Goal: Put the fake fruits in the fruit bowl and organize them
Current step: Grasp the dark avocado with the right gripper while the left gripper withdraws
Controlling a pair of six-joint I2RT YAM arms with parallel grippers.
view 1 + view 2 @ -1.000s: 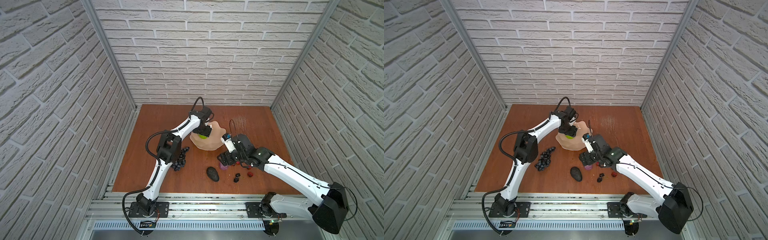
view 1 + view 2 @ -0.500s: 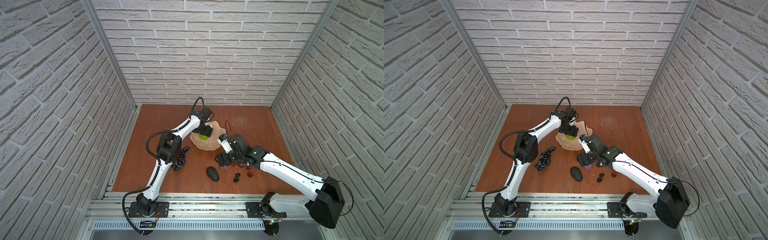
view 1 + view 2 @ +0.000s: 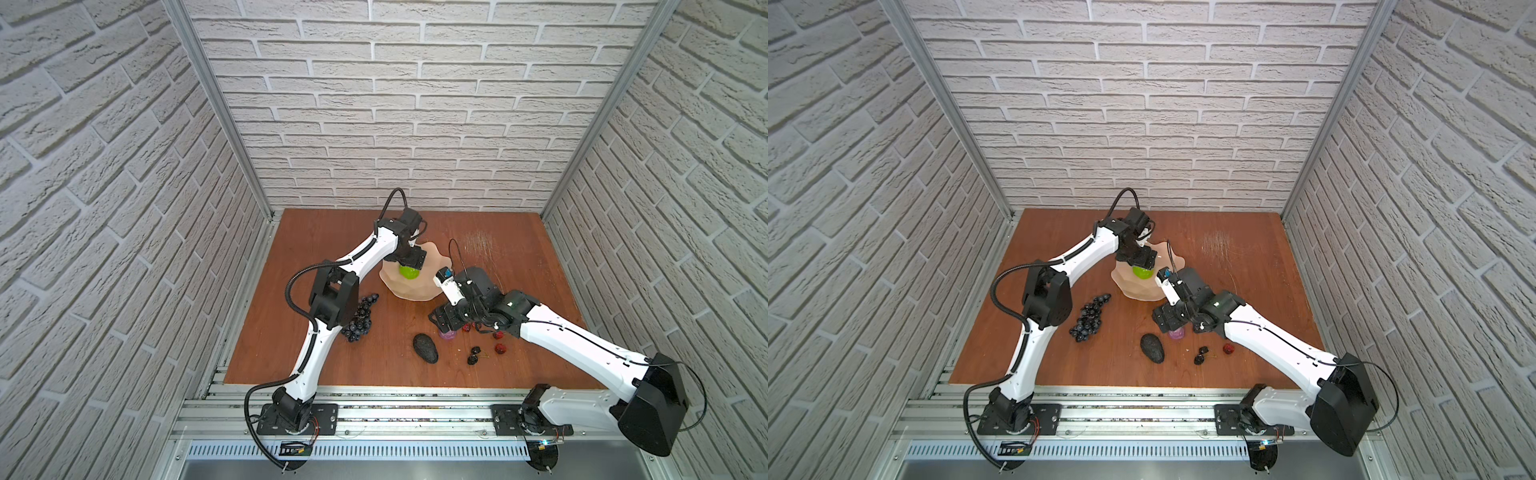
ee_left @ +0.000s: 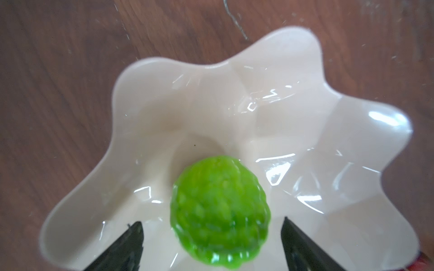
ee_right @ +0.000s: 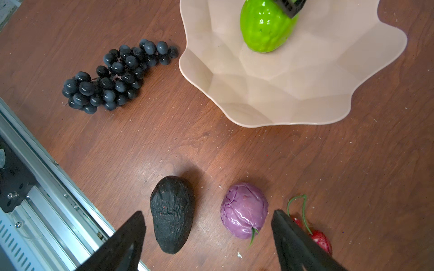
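Two arms, and only small changes from a second ago. The left gripper (image 4: 211, 224) hangs over the fruit bowl (image 3: 409, 291) a little higher than it was, while the right gripper (image 5: 207, 213) has crept slightly toward the left of both top views. The bumpy lime-green ball (image 4: 219, 211) lies in the bowl's hollow.

My left wrist view shows the left fingers (image 4: 122, 248) spread wide, with a gap on each side of the ball; the top views hide that under the wrist. My right wrist view shows the right fingers wide as well, holding nothing, with the black avocado (image 5: 172, 213) and the small purple fruit (image 5: 244, 210) both lying between the fingertips. The top views mostly bury the purple fruit beneath that gripper. The same wrist view shows the grape bunch (image 5: 117, 75) whole, its tip just beside the bowl's wavy rim.

A strawberry (image 3: 500, 348) and the cherries (image 3: 473, 356) sit near the right forearm. The avocado lies near the front rail (image 5: 47, 187). The table (image 3: 498, 237) is bare wood behind and right of the bowl.
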